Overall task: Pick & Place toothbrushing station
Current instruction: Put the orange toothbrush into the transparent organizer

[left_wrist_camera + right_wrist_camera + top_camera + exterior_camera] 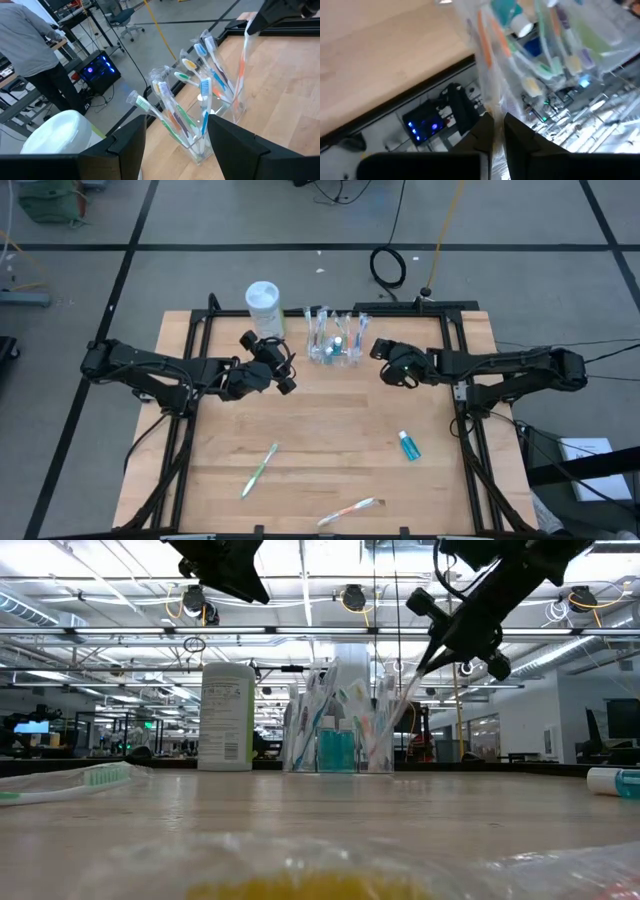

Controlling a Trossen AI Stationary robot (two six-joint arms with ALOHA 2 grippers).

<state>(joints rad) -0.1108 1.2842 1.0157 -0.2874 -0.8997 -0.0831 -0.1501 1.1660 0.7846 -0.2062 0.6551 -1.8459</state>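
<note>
Toothbrushes are crowding the clear cup [334, 350] at the table's [330, 440] far edge, just beside a white canister [264, 308], with blue tubes standing among them. Largest in view, the two arms are flanking the cup: the left gripper [283, 376] is hanging near its left side with fingers partly open and holding nothing, while the right gripper [377, 348] is pinching a wrapped orange-handled brush [242, 65] by its top, the lower end already reaching into the cup. Three items are lying well apart on the near half: a green brush [259, 470], an orange brush [348, 510] and a blue tube [409, 445]. Each brush looks light, slim and stiff, though its plastic sleeve is probably slippery, so a firm pinch at mid-handle seems wisest; the thin cup could tip easily. Only the left wrist view is showing the brush hanging from the right fingers and a person [35, 50] standing beyond the table; the high and low views are revealing the strays.
</note>
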